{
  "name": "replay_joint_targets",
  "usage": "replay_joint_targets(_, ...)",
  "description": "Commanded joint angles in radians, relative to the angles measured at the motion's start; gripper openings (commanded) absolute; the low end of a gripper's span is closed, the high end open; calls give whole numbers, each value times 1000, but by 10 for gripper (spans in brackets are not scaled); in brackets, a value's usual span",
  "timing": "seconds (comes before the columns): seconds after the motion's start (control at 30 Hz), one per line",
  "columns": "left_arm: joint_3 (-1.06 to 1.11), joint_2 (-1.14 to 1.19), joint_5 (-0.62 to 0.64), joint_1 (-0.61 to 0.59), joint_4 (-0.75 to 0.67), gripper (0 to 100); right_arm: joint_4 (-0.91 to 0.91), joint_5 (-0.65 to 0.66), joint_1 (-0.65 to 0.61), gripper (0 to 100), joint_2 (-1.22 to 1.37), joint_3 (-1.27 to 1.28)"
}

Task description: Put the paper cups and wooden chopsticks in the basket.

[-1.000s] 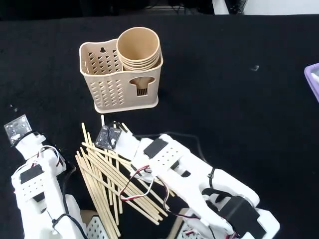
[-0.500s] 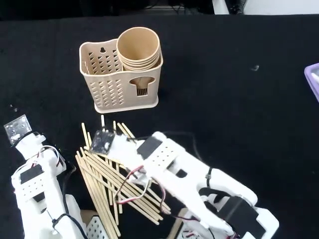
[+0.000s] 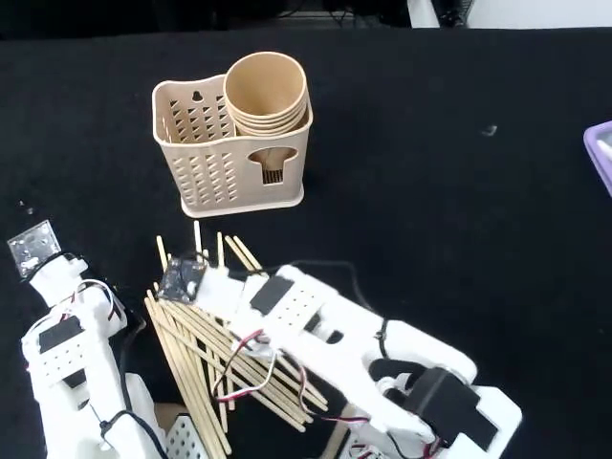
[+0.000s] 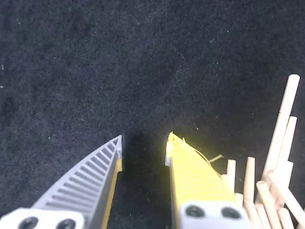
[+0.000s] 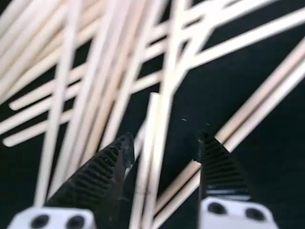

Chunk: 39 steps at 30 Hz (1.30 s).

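Observation:
A beige perforated basket (image 3: 215,163) stands at the back left of the table, with a stack of paper cups (image 3: 267,88) in its right compartment. Several wooden chopsticks (image 3: 201,339) lie in a crossed pile on the black cloth at the front left. My right arm (image 3: 287,316) stretches over that pile. My right gripper (image 5: 165,143) hangs open just above the chopsticks (image 5: 157,95), its fingers on either side of two sticks. My left gripper (image 4: 144,143) is open over bare cloth, with chopstick ends (image 4: 281,143) beside one finger. The left arm (image 3: 62,335) sits at the front left corner.
A purple container's edge (image 3: 601,148) shows at the table's far right. Black cloth (image 3: 449,191) covers the table's middle and right. The basket's left compartment (image 3: 191,120) holds nothing visible.
My right arm has swung leftward, so its wrist sits farther over the chopstick pile. The left arm, basket and cups have not moved.

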Motion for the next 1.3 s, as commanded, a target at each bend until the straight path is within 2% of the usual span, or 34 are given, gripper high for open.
replay_joint_targets(0.0, -5, -17, 6, 19, -15, 155, -12, 52, 38, 125, 2, -25)
replay_joint_targets(0.1, -5, -17, 6, 19, -17, 155, -12, 52, 35, 12, 2, -24)
replay_joint_targets(0.53, -5, -17, 6, 19, -17, 155, 141, 57, 40, 11, -47, -82)
replay_joint_targets(0.87, -5, -17, 6, 19, -17, 155, 310, 52, 71, 11, -487, -71)
replay_joint_targets(0.97, -5, -17, 6, 19, -17, 155, 305, 46, 66, 15, -545, -19)
replay_joint_targets(1.03, -5, -17, 6, 19, -17, 155, 262, -9, 21, 24, -539, 28)
replay_joint_targets(1.2, -5, -17, 6, 19, -15, 155, 64, -77, -52, 171, -417, 124)
replay_joint_targets(1.27, -5, -17, 6, 19, -15, 155, 31, -75, -54, 180, -334, 116)
